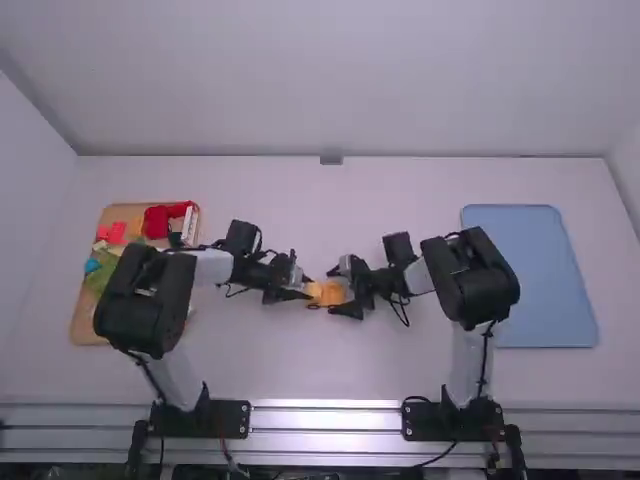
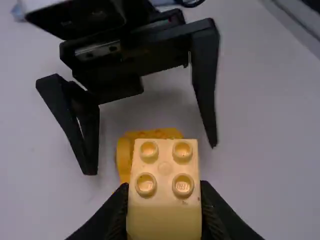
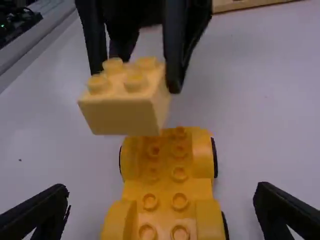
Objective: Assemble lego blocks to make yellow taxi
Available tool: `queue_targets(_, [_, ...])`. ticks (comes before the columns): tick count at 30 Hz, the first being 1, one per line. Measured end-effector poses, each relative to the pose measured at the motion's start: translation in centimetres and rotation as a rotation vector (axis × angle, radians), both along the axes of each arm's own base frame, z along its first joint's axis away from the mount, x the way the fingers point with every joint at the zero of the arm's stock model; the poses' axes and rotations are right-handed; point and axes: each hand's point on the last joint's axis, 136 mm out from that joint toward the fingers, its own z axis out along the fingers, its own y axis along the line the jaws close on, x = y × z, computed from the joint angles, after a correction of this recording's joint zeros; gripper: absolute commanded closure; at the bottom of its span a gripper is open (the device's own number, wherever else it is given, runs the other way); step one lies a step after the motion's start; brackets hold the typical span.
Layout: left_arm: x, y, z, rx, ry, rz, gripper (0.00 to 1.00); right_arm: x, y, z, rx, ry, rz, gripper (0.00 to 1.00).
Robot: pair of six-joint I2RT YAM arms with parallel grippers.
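Note:
In the high view, my left gripper (image 1: 302, 284) and my right gripper (image 1: 346, 290) face each other at mid-table over the orange car base (image 1: 332, 292). The left wrist view has a pale yellow block (image 2: 164, 215) with four studs clamped in my left gripper (image 2: 164, 212). From the right wrist view, that pale block (image 3: 120, 112) hangs above the far end of the wheeled car base (image 3: 165, 195), apparently not touching it. My right gripper (image 3: 160, 205) stands open, its fingers wide on either side of the base.
A wooden tray (image 1: 88, 325) with red, orange, green and blue pieces lies at the left, partly behind the left arm. A blue tray (image 1: 530, 280) lies at the right.

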Motion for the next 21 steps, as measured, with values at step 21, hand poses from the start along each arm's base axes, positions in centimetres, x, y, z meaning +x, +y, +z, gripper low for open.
queue_targets(21, [0.0,-0.3,-0.6,0.040,0.139,0.075,0.85,0.1,0.0,-1.5,-0.067,-0.063,-0.139,0.01])
